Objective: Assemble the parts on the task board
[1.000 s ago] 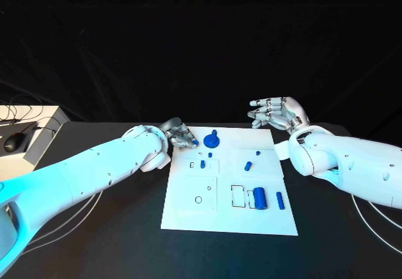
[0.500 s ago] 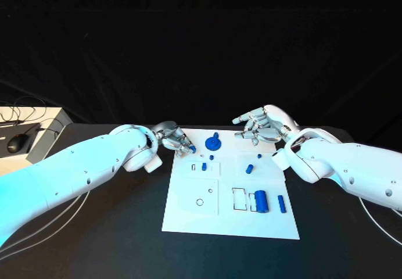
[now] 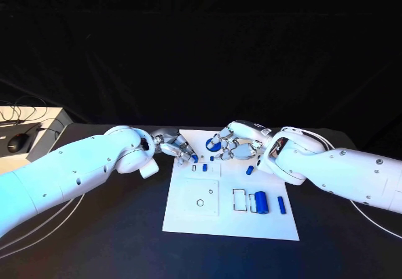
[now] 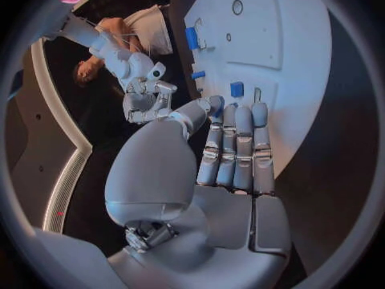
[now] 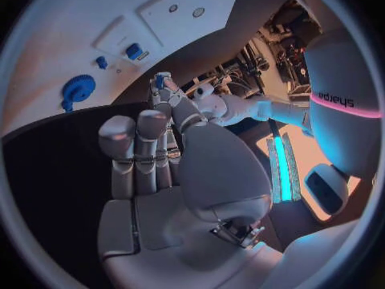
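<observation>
The white task board (image 3: 210, 216) lies mid-table. My left hand (image 3: 174, 144) is at its far left corner and pinches a small blue part (image 3: 194, 157) at its fingertips; the part (image 5: 159, 81) is also in the right wrist view. My right hand (image 3: 235, 146) hovers over the board's far edge with its fingers apart and nothing in them. It is right beside the blue gear (image 3: 214, 146), which also shows as the gear (image 5: 77, 88). A small blue piece (image 3: 204, 167), a blue peg (image 3: 250, 170), a thick blue cylinder (image 3: 261, 201) and a slim blue pin (image 3: 282, 204) rest on the board.
A grey box with a mouse (image 3: 17, 142) and cables stands at the table's left edge. White cables trail off the table on both sides. Black table surface surrounds the board.
My right hand has moved leftward from beyond the board's far right corner to the gear. My left hand has shifted slightly nearer along the board's left edge with the small blue part.
</observation>
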You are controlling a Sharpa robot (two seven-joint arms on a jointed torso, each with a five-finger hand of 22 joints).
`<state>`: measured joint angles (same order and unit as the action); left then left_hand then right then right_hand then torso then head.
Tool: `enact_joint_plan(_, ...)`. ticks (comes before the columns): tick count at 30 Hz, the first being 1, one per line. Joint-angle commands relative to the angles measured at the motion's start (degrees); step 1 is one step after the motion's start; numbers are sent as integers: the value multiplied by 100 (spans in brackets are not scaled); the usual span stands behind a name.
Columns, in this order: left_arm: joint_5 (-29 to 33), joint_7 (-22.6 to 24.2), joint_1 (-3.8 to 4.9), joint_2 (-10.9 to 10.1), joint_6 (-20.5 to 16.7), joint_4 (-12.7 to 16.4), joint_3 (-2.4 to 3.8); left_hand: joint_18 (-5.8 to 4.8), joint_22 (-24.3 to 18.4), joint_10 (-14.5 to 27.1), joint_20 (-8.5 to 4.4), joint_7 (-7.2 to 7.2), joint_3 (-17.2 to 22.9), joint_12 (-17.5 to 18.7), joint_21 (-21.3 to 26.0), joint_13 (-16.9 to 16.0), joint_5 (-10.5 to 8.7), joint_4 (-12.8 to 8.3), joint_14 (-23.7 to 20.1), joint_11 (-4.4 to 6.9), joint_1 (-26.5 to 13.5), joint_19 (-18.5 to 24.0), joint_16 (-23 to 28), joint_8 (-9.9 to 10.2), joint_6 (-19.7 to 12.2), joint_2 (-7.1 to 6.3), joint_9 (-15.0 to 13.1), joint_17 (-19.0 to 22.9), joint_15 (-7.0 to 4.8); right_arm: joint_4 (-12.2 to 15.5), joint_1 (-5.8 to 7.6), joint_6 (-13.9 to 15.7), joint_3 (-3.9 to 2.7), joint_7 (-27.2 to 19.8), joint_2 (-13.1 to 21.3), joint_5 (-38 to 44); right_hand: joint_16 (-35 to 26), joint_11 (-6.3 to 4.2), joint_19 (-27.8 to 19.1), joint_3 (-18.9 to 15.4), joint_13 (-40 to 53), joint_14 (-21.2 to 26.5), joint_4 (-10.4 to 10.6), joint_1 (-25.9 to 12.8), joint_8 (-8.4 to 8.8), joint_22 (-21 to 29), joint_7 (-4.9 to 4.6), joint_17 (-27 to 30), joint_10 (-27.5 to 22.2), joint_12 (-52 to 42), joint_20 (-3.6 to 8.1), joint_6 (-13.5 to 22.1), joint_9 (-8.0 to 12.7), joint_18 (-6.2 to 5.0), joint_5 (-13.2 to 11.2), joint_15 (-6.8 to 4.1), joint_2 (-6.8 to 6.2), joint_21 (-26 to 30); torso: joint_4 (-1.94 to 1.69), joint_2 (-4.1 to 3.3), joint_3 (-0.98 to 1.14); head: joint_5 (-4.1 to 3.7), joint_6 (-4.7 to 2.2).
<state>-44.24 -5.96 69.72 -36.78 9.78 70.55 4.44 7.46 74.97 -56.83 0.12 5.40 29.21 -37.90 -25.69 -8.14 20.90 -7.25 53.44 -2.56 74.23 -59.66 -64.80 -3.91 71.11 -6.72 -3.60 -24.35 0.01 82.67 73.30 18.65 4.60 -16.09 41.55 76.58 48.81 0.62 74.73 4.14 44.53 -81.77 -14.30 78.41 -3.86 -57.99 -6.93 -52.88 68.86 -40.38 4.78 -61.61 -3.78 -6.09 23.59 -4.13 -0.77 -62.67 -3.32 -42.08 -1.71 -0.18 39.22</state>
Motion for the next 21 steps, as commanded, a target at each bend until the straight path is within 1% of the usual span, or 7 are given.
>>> enact_joint_plan(1, 224, -32, -6, -17, 456, 93, 6, -96, 116, 1, -11, -125, 50, -22, -38, -9, 2, 2, -31, 41, -39, 20, -31, -6, 124, -17, -895, -14, -2, 8, 4, -120, 13, 249, -123, 983, 248, -94, 73, 31, 196, 14, -21, -10, 27, -101, 22, -133, -12, -60, -7, 78, 4, 10, -41, 0, -48, -4, -1, -2, 1, 19, 14)
enact_joint_plan(6, 242, -50, -12, -40, 547, 178, 6, -94, 112, 0, -12, -129, 90, -39, -100, -29, 9, -19, -42, 46, -76, 43, -67, -5, 128, -32, -969, -42, -4, -6, 6, -84, 36, 324, -286, 1165, 605, -125, 200, 112, 496, -21, -47, -12, 26, -394, 53, -313, 30, -72, 11, 169, 3, 41, -107, -25, -53, -111, -4, -3, 3, 13, 38)
enact_joint_plan(10, 253, -62, -16, -65, 614, 258, 6, -94, 112, -4, -13, -130, 90, -41, -106, -30, 12, -23, -42, 49, -75, 44, -72, -7, 132, -37, -975, -45, -6, -46, 5, -144, 63, 388, -406, 1275, 808, -156, 243, 192, 739, -10, -67, -16, 29, -588, 75, -389, 70, -14, 33, 248, 5, 56, -125, -41, -80, -85, 1, -5, 2, 10, 61)
enact_joint_plan(12, 250, -68, -18, -72, 643, 293, 6, -95, 117, -12, -16, -129, 104, -44, -129, -33, 22, -27, -46, 51, -76, 48, -83, -6, 137, -49, -991, -54, -9, -62, 4, -179, 75, 412, -445, 1318, 815, -175, 248, 192, 759, -3, -64, -19, 27, -612, 85, -384, 74, 11, 32, 301, 5, 60, -133, -53, -94, -72, -9, -2, -3, 7, 70)
enact_joint_plan(14, 245, -73, -19, -76, 653, 319, 6, -96, 118, -15, -20, -130, 123, -49, -152, -35, 29, -29, -47, 54, -75, 55, -92, -5, 140, -59, -1005, -61, -11, -69, 4, -235, 83, 423, -467, 1342, 870, -191, 273, 197, 838, -5, -52, -14, 30, -701, 93, -392, 105, 61, 46, 342, 5, 70, -141, -64, -114, -37, -11, -2, 2, 18, 86)
enact_joint_plan(15, 242, -73, -20, -78, 657, 328, 6, -96, 118, -15, -20, -130, 124, -49, -154, -36, 29, -29, -47, 54, -76, 56, -93, -5, 140, -60, -1005, -62, -11, -69, 3, -265, 86, 424, -473, 1350, 900, -217, 285, 194, 870, -4, -47, -6, 33, -740, 114, -407, 113, 75, 59, 363, 4, 78, -144, -80, -122, -30, -5, -3, 9, 23, 89)
enact_joint_plan(21, 228, -66, -23, -87, 666, 376, 6, -96, 116, -16, -23, -130, 144, -58, -193, -40, 27, -25, -48, 56, -74, 68, -107, -5, 143, -73, -1030, -72, -13, -65, 0, -456, 111, 423, -500, 1383, 999, -241, 350, 174, 1059, 19, -10, 18, 33, -1014, 133, -439, 151, 169, 88, 376, 4, 112, -197, -109, -132, 62, 16, -6, 8, 25, 98)
